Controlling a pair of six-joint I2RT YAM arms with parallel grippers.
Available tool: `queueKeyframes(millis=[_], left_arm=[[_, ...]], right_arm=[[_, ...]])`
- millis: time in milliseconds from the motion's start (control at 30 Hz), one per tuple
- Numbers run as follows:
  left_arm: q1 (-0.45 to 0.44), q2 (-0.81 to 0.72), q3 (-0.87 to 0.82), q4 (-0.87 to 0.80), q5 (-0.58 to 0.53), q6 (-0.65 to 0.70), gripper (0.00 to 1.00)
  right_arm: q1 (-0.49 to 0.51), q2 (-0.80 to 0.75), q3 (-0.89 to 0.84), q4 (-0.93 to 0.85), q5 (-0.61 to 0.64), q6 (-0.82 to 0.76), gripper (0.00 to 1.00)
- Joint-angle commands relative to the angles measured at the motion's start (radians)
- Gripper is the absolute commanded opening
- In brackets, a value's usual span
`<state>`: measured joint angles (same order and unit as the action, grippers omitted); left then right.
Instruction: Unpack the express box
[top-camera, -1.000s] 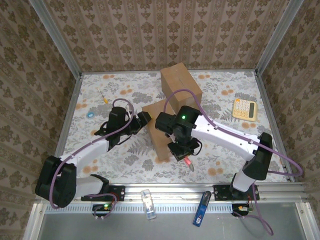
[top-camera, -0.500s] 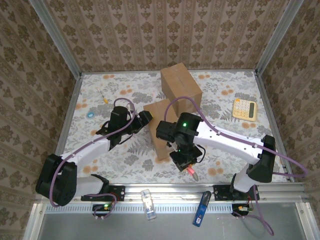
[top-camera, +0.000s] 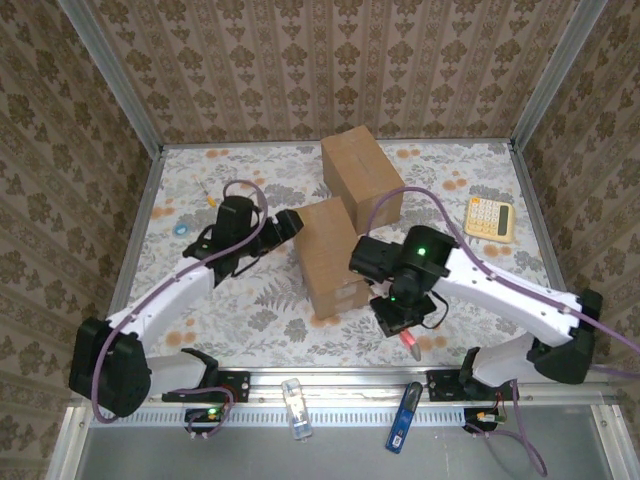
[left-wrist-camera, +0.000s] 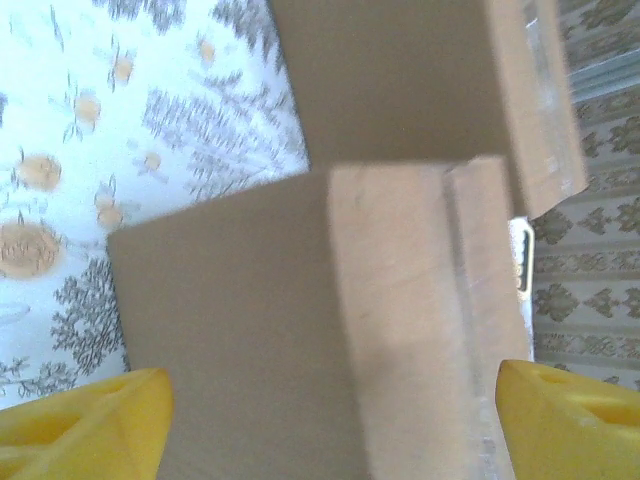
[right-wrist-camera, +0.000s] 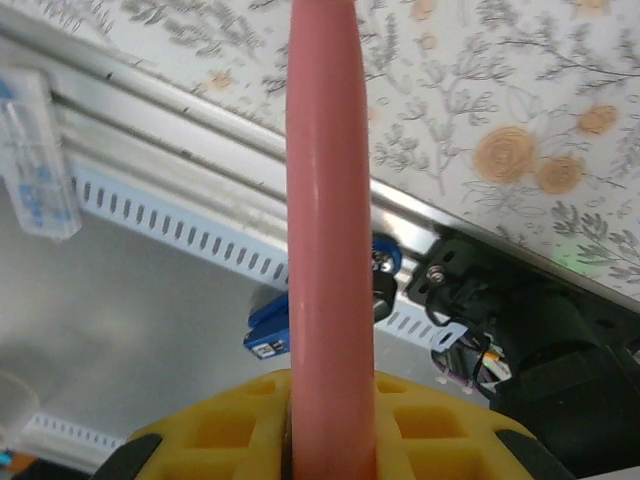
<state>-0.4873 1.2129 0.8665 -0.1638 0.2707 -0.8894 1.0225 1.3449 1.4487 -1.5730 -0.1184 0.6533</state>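
Two brown cardboard boxes stand on the flowered table: the nearer express box (top-camera: 330, 258) and a larger one (top-camera: 362, 176) behind it. In the left wrist view the nearer box (left-wrist-camera: 300, 330) spans the space between the yellow fingers (left-wrist-camera: 90, 420). My left gripper (top-camera: 290, 228) (left-wrist-camera: 335, 420) is open wide at that box's left far corner. To the right of the box my right gripper (top-camera: 403, 328) (right-wrist-camera: 330, 400) is shut on a pink rod-like tool (top-camera: 409, 345) (right-wrist-camera: 325, 200), which points toward the near rail.
A yellow calculator (top-camera: 489, 217) lies at the right. A small yellow tool (top-camera: 207, 194) and a blue bit (top-camera: 181, 228) lie at the far left. On the metal rail (top-camera: 350, 385) sit a clear item (top-camera: 296, 408) and a blue one (top-camera: 402, 417).
The right arm has swung right and toward the rail with the pink tool, uncovering the nearer box. The left gripper's jaws have widened and it has shifted slightly farther back.
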Motion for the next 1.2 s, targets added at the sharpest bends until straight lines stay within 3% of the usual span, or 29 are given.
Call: queueKeyframes(millis=[0,67,167,367,467,633,867,1167], left_arm=[[0.025,-0.037,0.174,-0.165,-0.035,0.162,0.84],[0.055,-0.017,0.25,-0.226,-0.043,0.216,0.82],[0.102,0.072,0.356,-0.285,-0.047,0.305,0.71],[0.177,0.356,0.514,-0.258,0.032,0.433,0.5],[0.181,0.478,0.586,-0.219,0.046,0.475,0.49],[0.179,0.622,0.672,-0.215,0.065,0.507,0.47],[0.164,0.615,0.588,-0.159,0.08,0.511,0.48],[0.112,0.598,0.475,-0.112,0.094,0.511,0.48]], right_arm=[[-0.012,-0.09,-0.073,0.09,0.135,0.082,0.0],[-0.013,-0.138,-0.138,0.153,0.204,0.134,0.0],[-0.016,-0.181,-0.239,0.235,0.309,0.214,0.0],[-0.01,-0.173,-0.424,0.488,0.428,0.392,0.0],[0.0,-0.162,-0.494,0.634,0.453,0.472,0.0],[0.035,-0.104,-0.496,0.704,0.492,0.56,0.0],[0.048,-0.042,-0.488,0.761,0.505,0.6,0.0],[-0.003,-0.013,-0.415,0.763,0.526,0.516,0.0]])
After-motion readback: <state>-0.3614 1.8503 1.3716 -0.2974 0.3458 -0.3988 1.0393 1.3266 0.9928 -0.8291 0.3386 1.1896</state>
